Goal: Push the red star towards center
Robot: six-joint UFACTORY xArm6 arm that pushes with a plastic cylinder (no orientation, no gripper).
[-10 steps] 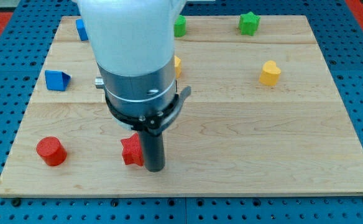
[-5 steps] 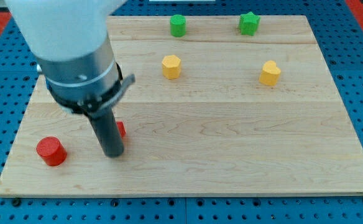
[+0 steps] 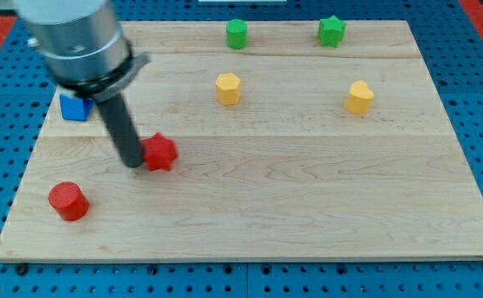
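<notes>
Bare board (image 3: 308, 182) lies rightward of the red star (image 3: 160, 152).

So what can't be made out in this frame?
- Blue block, camera view: the arm covers its upper right part, so its shape is unclear.
- Red star: my tip sits at its left edge; the rod covers that edge, so contact cannot be confirmed.
- The arm's top is cut off by the view's top.
- The board behind the arm, at the view's top left, is hidden.
</notes>
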